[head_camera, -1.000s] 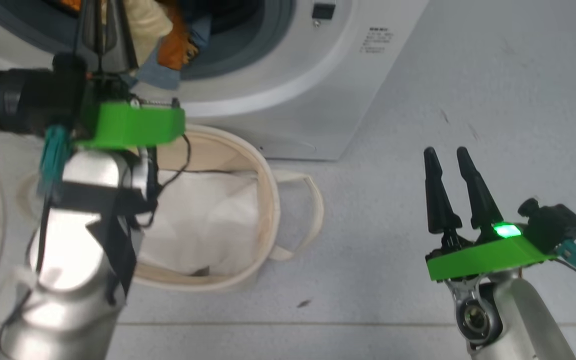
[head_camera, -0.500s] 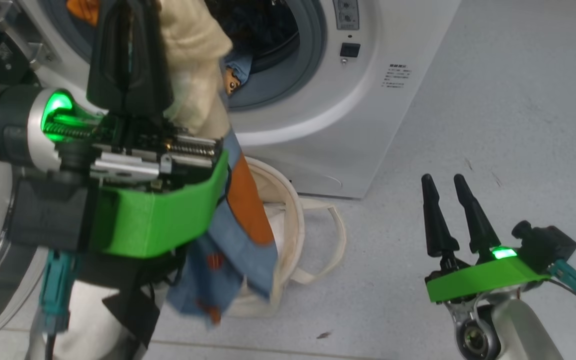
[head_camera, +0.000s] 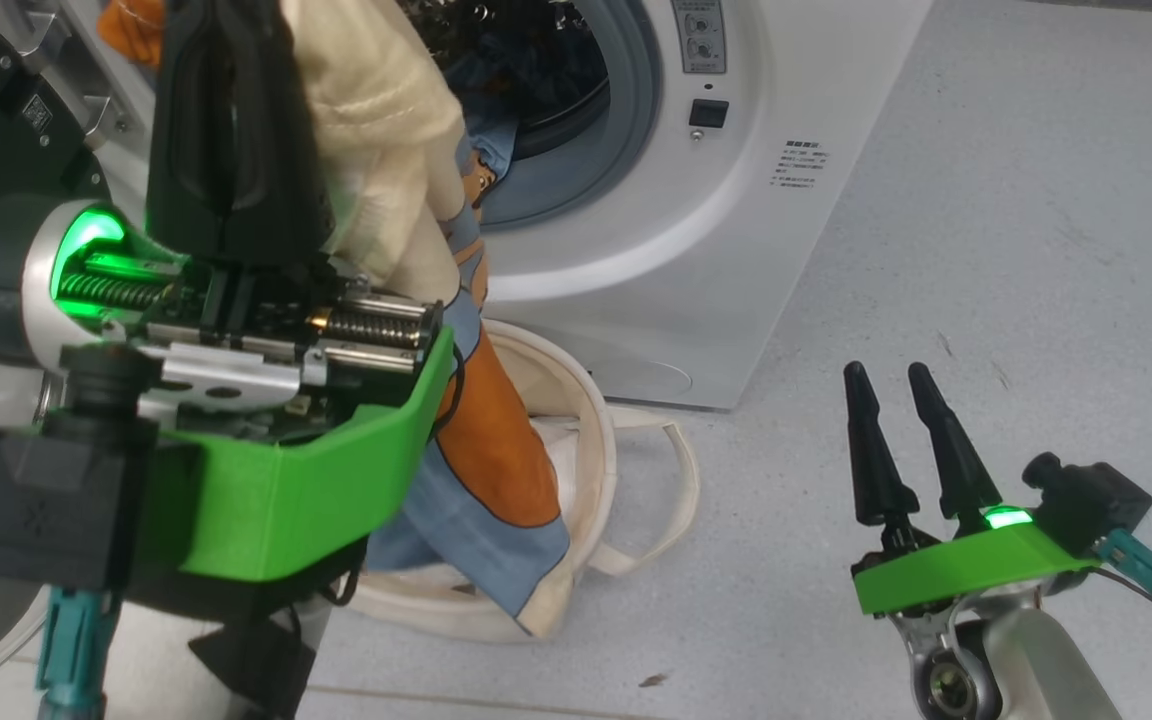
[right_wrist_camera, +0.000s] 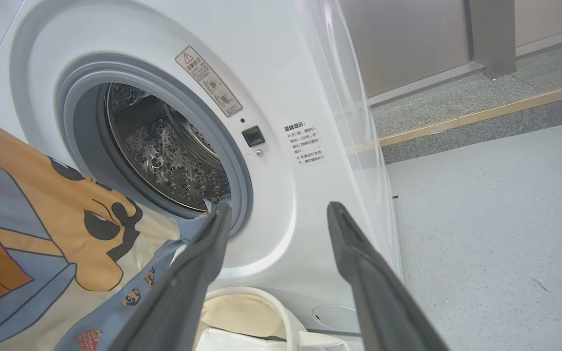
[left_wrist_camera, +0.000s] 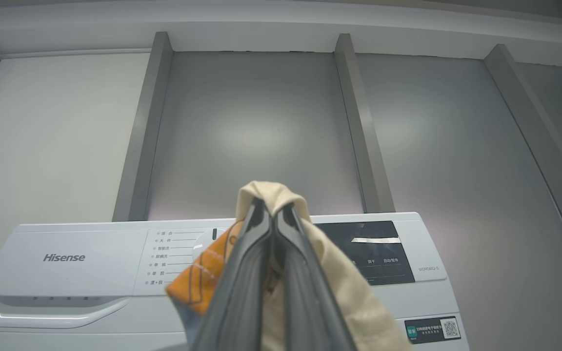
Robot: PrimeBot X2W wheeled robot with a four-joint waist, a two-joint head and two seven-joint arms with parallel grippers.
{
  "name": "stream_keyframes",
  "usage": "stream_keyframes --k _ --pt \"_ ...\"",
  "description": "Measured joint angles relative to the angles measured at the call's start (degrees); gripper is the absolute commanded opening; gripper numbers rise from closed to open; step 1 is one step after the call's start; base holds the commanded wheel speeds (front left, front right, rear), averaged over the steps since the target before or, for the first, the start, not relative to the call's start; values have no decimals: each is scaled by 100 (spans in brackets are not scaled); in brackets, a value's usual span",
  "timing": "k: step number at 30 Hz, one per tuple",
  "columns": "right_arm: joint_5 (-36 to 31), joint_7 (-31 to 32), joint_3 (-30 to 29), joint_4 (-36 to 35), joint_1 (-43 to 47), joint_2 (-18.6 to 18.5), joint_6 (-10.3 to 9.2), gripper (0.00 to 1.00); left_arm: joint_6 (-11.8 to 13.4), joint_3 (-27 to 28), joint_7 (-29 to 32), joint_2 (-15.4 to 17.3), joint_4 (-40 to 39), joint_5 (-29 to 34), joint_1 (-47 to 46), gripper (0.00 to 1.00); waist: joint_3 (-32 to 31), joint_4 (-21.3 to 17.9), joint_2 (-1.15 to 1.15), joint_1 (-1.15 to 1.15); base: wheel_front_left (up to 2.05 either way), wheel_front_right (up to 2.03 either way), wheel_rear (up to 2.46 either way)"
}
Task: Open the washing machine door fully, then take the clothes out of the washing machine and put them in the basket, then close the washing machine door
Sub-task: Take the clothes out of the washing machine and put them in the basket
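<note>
Clothes (head_camera: pixel 386 140): one bundle clamped in left gripper (left_wrist_camera: pixel 272 209); one basket (head_camera: pixel 604 450).

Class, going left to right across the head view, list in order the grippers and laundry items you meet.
left gripper, shut on the clothes → clothes hanging from it → basket on the floor → right gripper, open

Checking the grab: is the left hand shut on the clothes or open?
Shut on them: left hand pinches the clothes, which hang down from it.
</note>
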Motion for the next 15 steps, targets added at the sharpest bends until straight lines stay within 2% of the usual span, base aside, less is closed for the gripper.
stream_keyframes --k 15 --pt "-43 0 -5 48 1 0 0 100 14 146 -25 -9 -442 34 -7 0 58 -6 0 0 0 0 0"
